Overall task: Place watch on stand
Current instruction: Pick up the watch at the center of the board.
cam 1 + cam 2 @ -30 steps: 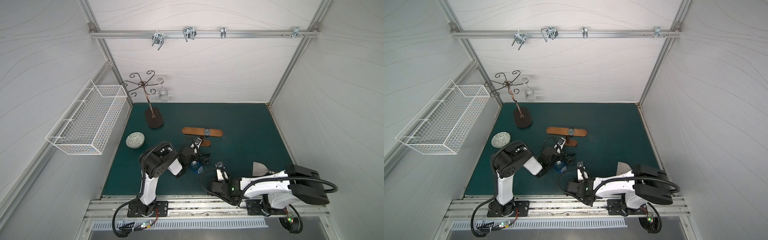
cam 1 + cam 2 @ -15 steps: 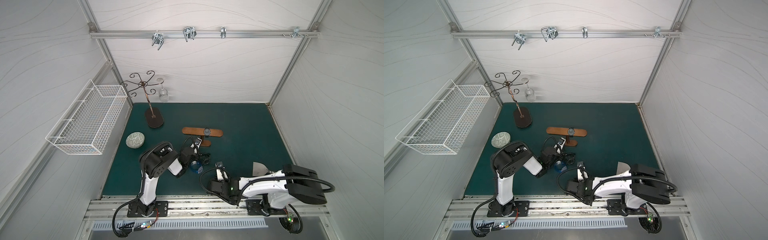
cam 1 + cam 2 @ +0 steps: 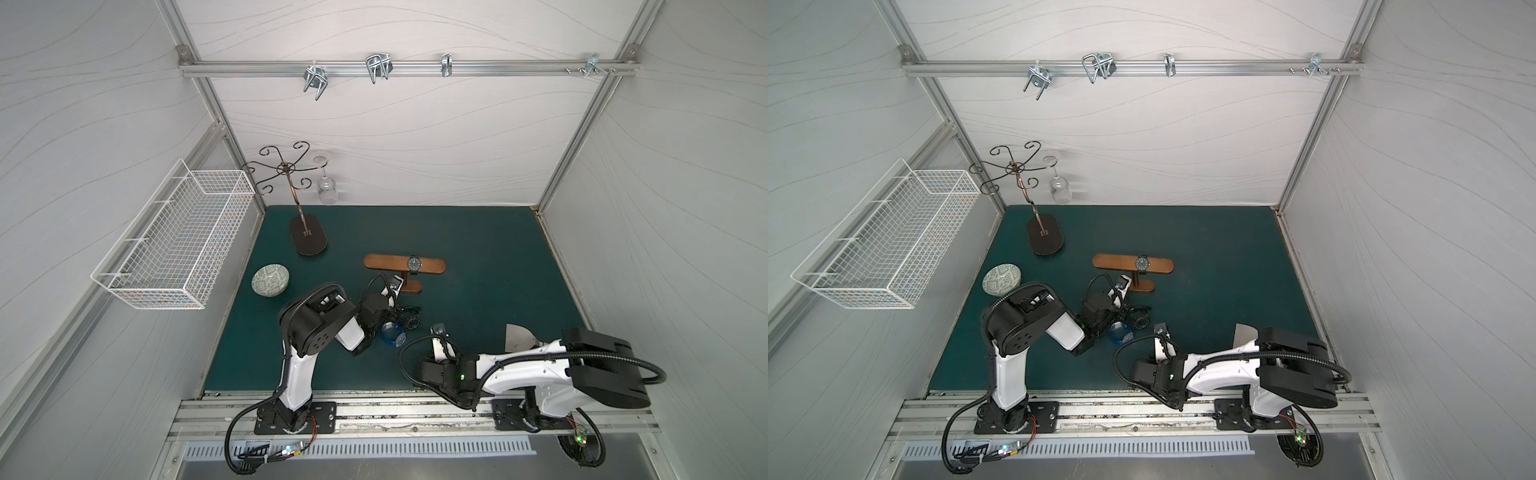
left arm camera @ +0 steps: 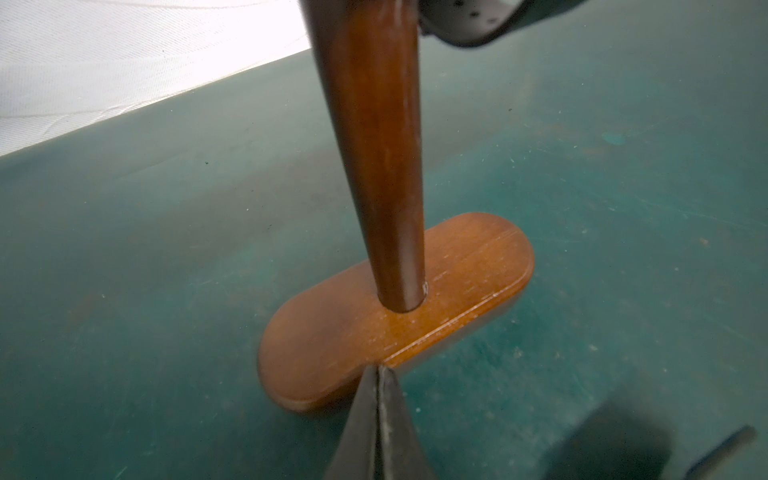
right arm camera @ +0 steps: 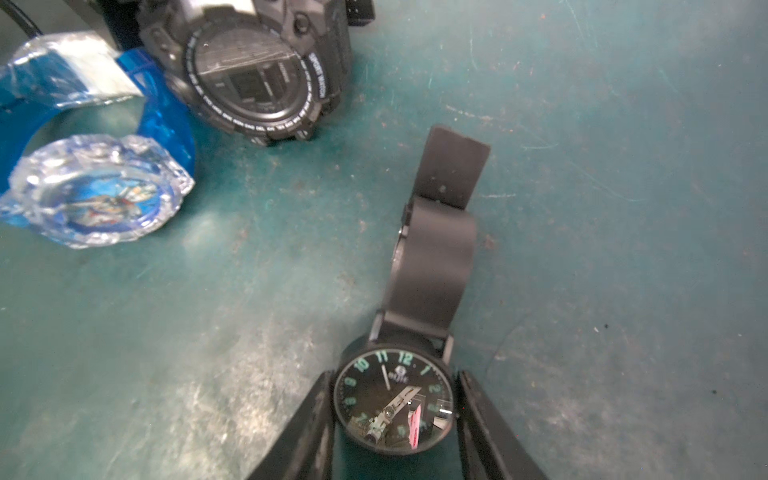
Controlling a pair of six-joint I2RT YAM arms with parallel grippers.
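Currently the right gripper (image 5: 393,376) is low over the green mat (image 5: 582,208). Its jaws flank the case of a black analog watch (image 5: 392,411) lying face-up on the mat, strap arching away from the fingers. Both fingers sit close against the case rim; cannot tell whether they press it. A black digital sport watch (image 5: 253,79) and a clear blue watch (image 5: 91,199) lie side by side nearby.

The left gripper (image 4: 379,374) has its jaws together and empty, tip just beside the oval base of the wooden stand (image 4: 457,266). In both top views another dark-faced watch (image 3: 414,263) sits on the crossbar. The flanked watch is apart from the stand, on the robot's side of it.
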